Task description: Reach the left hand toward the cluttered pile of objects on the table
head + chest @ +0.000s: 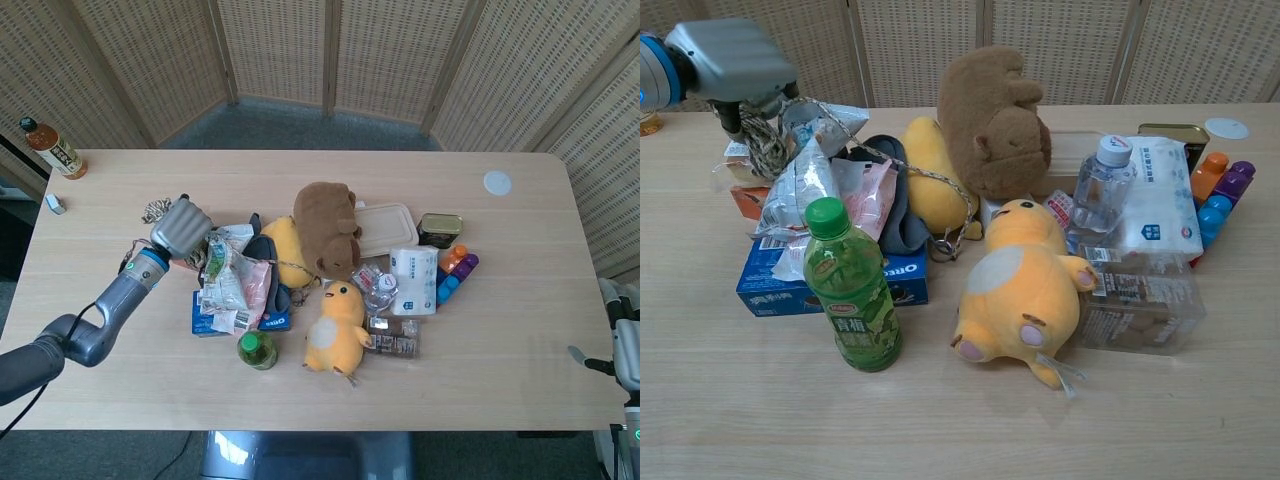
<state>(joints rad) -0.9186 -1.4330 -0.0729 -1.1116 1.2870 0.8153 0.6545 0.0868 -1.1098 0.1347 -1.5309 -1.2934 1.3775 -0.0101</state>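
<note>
The boxy matte-grey metal left hand (181, 226) meets its smooth dark-grey tubular forearm (95, 325) at a blue wrist ring — a thin black cable (20, 415) trails below. The pale-grey right hand (626, 350) shows only partly.

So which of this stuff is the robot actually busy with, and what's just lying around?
Part of the job:
left hand, at the pile's left edge
pile: rope bundle, snack bags, green bottle, yellow duck, brown plush

Just lying about:
tea bottle
white lid
right hand, idle
</note>
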